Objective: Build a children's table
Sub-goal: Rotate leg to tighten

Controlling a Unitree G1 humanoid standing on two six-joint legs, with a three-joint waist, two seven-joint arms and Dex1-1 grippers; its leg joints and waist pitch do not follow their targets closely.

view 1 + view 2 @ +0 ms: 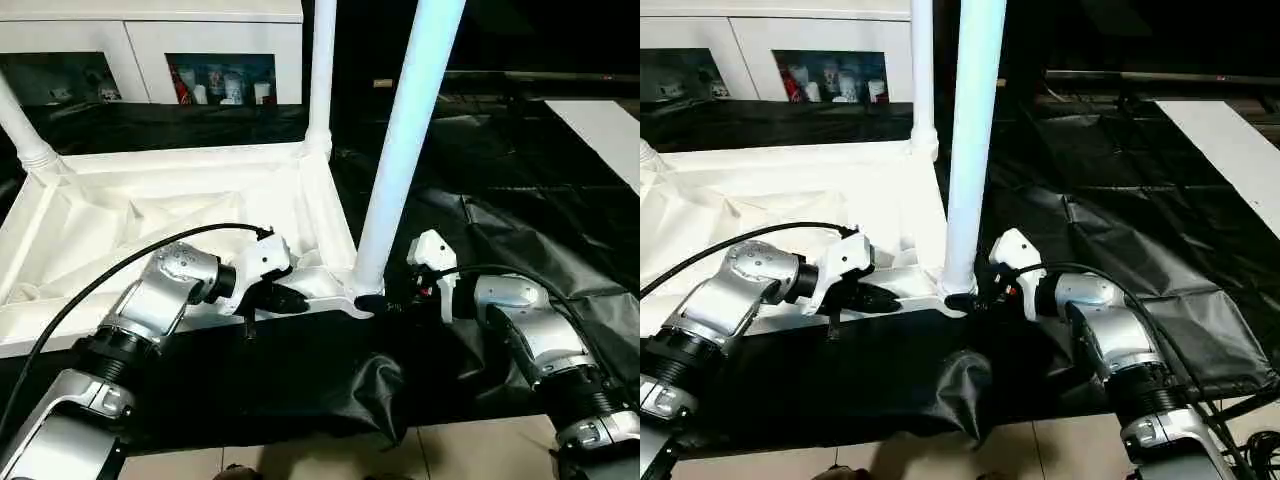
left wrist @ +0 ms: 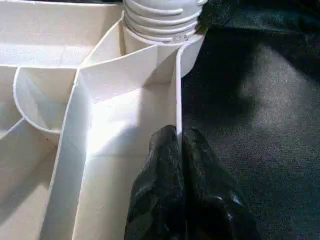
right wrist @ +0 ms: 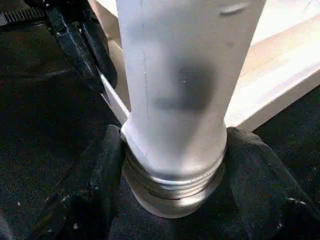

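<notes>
White plastic makes up the whole job: the rectangular ribbed tabletop (image 1: 150,230) lies upside down on the black-sheeted bench (image 1: 520,200), its underside facing up, and three long tapered tube legs show rising from its corner sockets. The nearest leg (image 1: 405,140) stands upright at the near right corner, its long axis vertical, its threaded foot showing above the socket in the right wrist view.

The left pincer (image 2: 181,150) has its two black fingers pressed together on the thin rim wall of the tabletop, pinching it just beside that corner and seemingly steadying the piece.

The right pincer (image 3: 172,160) reaches in level from the right, its fingers spread to either side of the leg's base. The left pad (image 3: 100,170) sits close against the threaded collar, the right one just beside it; a firm grip cannot be confirmed.

The coming move likely turns on this: the leg stands directly between the right pincer's fingers, crossing them at a right angle, so the right arm is the one placed to clamp and twist it about its upright axis while the left holds the tabletop against turning.
</notes>
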